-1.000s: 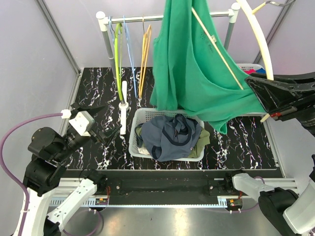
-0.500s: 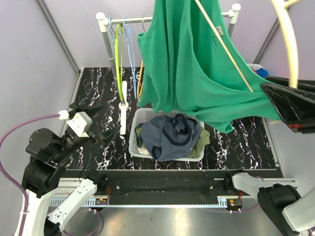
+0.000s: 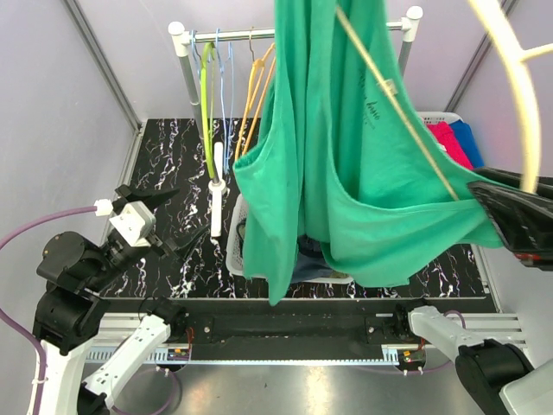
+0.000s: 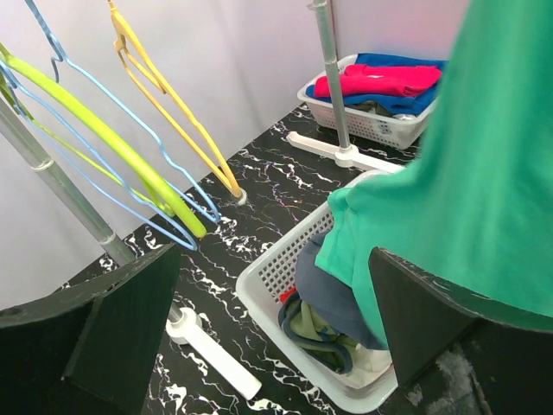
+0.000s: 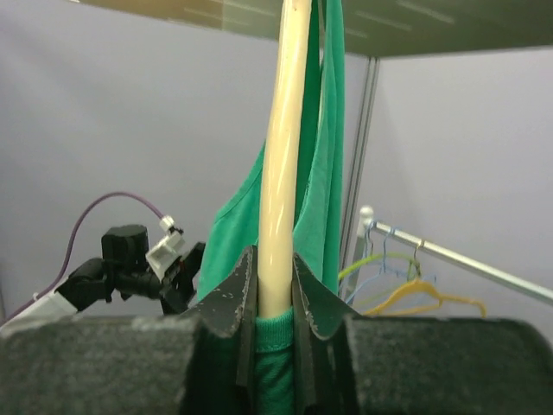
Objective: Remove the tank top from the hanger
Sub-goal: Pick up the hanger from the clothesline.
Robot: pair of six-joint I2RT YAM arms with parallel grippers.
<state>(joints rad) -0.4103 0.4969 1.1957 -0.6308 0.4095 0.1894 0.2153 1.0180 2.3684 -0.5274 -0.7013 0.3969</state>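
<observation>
The green tank top [image 3: 346, 173] hangs on a cream hanger [image 3: 510, 86], lifted off the rail and held high over the table's middle. My right gripper [image 3: 518, 226] is shut on the hanger's lower end, with the top's hem caught at the jaws. In the right wrist view the hanger [image 5: 278, 156] rises straight from my gripper [image 5: 275, 290], with the top [image 5: 324, 138] behind it. My left gripper [image 3: 168, 223] is open and empty at the left, apart from the top. In the left wrist view it [image 4: 268, 346] faces the top's lower edge [image 4: 484, 173].
A white basket [image 4: 281, 281] of dark clothes sits under the hanging top. A second basket [image 4: 380, 130] holds red and blue clothes at the far right. The rail [image 3: 233, 35] carries yellow [image 3: 255, 95], blue and green [image 3: 206, 104] hangers. Its white foot [image 3: 216, 203] lies left of the basket.
My right gripper has carried the hanger and tank top nearer and higher. The top now hangs in front of the basket, hiding most of it. My left arm has drawn back slightly to the left.
</observation>
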